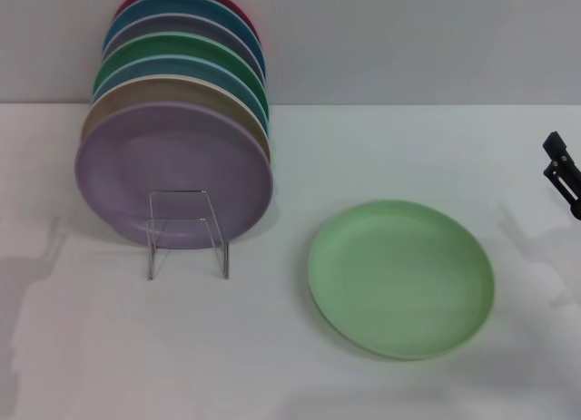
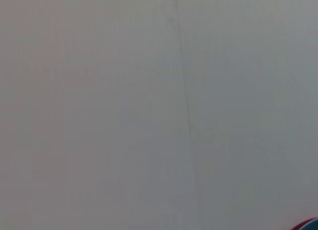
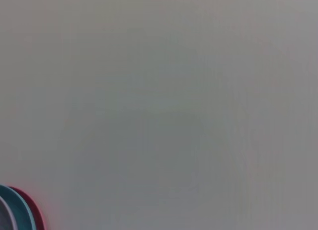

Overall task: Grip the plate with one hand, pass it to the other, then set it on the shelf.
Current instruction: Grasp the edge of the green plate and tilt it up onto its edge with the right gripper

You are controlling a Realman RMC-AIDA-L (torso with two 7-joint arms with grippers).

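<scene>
Mint plate (image 1: 400,278) lies flat on the desk (image 1: 272,366), right of the shelf (image 1: 186,231); my right claw (image 1: 563,173), jaw state unclear, sits well off, and a shallow rim grab could slip.

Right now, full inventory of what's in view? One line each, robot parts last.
Round matte pale mint-green plate: 1, lying flat on the table, right of centre, untouched.
Small metal wire plate stand: 1, silvery, left of centre, in front of the stack.
Lavender plate: 1, upright, foremost in the row behind the stand.
Other upright plates: about six, tan, blue, green, grey-purple, teal, red; rowed behind the lavender one toward the wall.
White table: 1, under everything.
Right gripper: 1, black, at the right edge, clear of the plate.
Left gripper: not in view.
</scene>
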